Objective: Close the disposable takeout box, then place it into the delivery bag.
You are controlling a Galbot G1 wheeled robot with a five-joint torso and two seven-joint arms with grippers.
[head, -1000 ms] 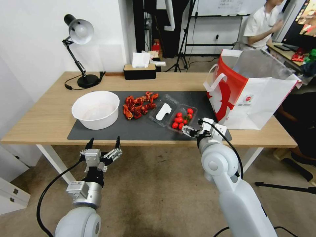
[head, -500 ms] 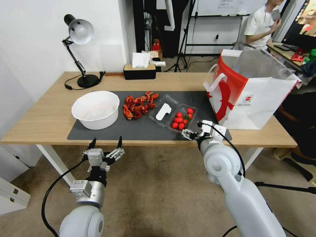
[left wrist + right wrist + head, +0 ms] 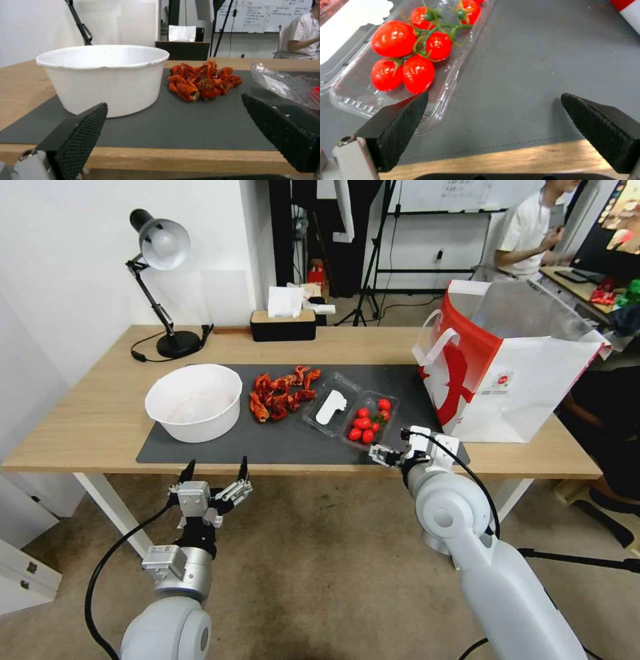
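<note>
The disposable takeout box [image 3: 352, 413] lay open on the dark mat [image 3: 280, 443], near the mat's front edge and toward the right end of the counter [image 3: 100, 420]. Its labelled lid was folded flat beside the tray, which held red cherry tomatoes [image 3: 405, 58]. The right gripper [image 3: 385, 454] hovered at the counter's front edge, just beside the tray's near corner, with its fingers [image 3: 398, 126] spread and holding nothing. The left gripper [image 3: 213, 471] waited just off the counter's front edge, in front of the white bowl [image 3: 194, 401], fingers [image 3: 81, 136] likewise spread apart. The delivery bag [image 3: 510, 360] stood upright and open at the counter's right end, just beside the mat. A heap of red crayfish [image 3: 281, 392] lay on the mat between bowl and box.
</note>
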